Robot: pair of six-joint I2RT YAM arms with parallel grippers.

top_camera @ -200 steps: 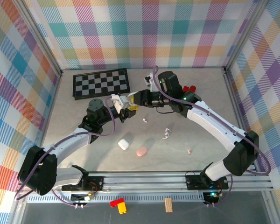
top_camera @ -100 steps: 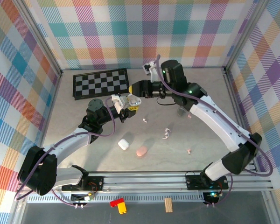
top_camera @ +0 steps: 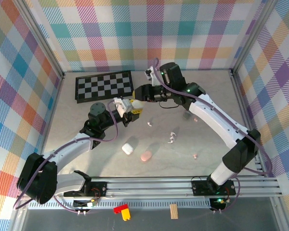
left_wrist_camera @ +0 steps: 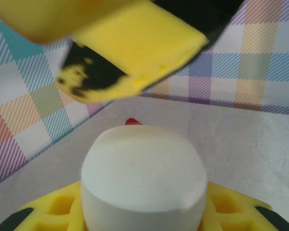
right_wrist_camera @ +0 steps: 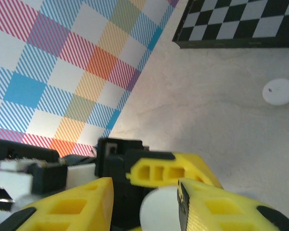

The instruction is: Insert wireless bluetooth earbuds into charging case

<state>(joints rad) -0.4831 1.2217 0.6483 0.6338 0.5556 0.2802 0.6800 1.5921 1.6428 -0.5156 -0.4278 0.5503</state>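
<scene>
Several small white earbuds (top_camera: 149, 123) lay loose on the worktop (top_camera: 168, 166), scattered between my two arms. My left claw (top_camera: 131, 109) was narrowed on a white case (left_wrist_camera: 144, 173), which sat against its lower finger, clear of the worktop. My right claw (right_wrist_camera: 144, 192) faced it with its fingers above that same case, but I couldn't tell whether it gripped. A spare white case (top_camera: 128, 148) and a pink case (top_camera: 145, 156) lay close together nearer me.
</scene>
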